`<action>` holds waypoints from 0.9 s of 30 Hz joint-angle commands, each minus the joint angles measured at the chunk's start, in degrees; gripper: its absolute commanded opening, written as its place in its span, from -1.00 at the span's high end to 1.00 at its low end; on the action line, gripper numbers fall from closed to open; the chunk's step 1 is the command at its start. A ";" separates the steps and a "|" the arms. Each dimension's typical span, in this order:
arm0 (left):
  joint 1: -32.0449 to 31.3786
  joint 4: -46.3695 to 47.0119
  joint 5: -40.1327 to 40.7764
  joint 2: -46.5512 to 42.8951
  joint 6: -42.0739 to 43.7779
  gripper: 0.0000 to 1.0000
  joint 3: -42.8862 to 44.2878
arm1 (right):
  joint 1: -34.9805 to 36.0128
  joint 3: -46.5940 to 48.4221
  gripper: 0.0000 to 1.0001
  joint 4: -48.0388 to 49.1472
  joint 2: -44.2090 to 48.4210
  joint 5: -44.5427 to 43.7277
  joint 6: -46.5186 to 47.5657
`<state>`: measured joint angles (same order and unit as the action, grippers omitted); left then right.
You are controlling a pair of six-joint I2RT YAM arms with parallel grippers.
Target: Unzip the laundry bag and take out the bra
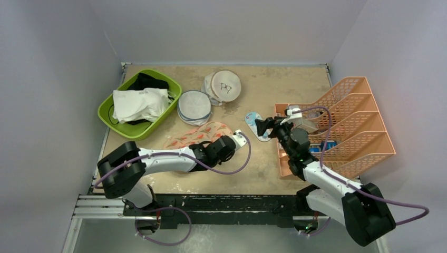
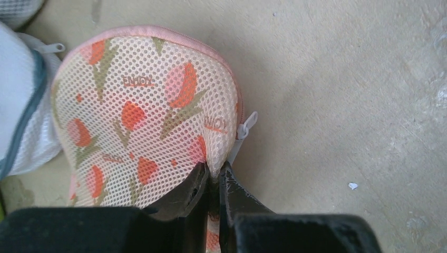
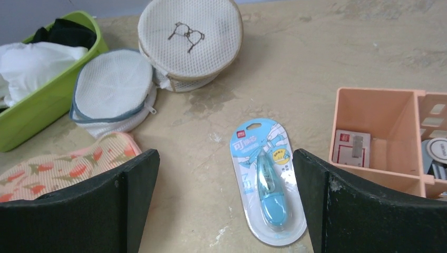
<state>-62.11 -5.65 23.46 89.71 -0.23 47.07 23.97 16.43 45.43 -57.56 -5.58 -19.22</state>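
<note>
The laundry bag [image 1: 196,135] lies flat on the table left of centre, pinkish mesh printed with orange flowers. In the left wrist view its rounded lobe [image 2: 142,113] fills the left half, and a white zip pull [image 2: 246,125] sticks out at its right edge. My left gripper [image 2: 213,176] is shut, pinching the bag's mesh edge just below that pull; seen from above, this left gripper [image 1: 225,139] sits at the bag's right end. My right gripper [image 3: 225,155] hangs open over the table, apart from the bag, and shows as the right gripper [image 1: 262,125] from above. The bra is hidden.
A green bin [image 1: 138,103] of white and black garments stands at the back left. Two round white mesh bags [image 1: 194,105] [image 1: 223,87] lie behind the laundry bag. A blue correction-tape pack [image 3: 266,182] lies under the right gripper. An orange file rack [image 1: 342,126] stands at the right.
</note>
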 commanded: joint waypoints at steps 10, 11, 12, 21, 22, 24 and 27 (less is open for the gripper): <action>7.25 -1.48 6.06 -12.02 0.82 1.00 0.28 | 0.03 8.36 -0.84 6.49 -16.06 21.04 4.72; 8.35 -1.47 5.62 -12.83 0.67 1.00 0.30 | -0.02 8.67 -0.82 8.65 -17.59 25.02 4.79; 9.17 -1.43 5.26 -13.57 0.55 1.00 0.35 | 0.02 9.35 -0.79 10.30 -19.66 29.63 4.64; 10.03 -1.45 -1.34 -16.35 0.49 1.00 0.23 | 3.25 16.58 -0.41 22.68 -38.01 55.44 -3.04; 10.00 -1.54 -1.44 -16.34 0.48 1.00 0.34 | 3.77 17.70 -0.38 21.30 -38.93 55.27 -2.78; 10.04 -1.87 -1.54 -16.04 0.63 1.00 0.66 | 4.49 18.73 -0.33 20.45 -40.06 55.45 -2.65; 10.04 -2.40 -2.97 -15.63 0.66 1.00 0.95 | 4.92 19.23 -0.28 20.62 -41.01 55.97 -2.86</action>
<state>-51.92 -8.95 22.90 74.56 0.67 47.00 28.23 33.28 61.71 -98.56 45.50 -21.30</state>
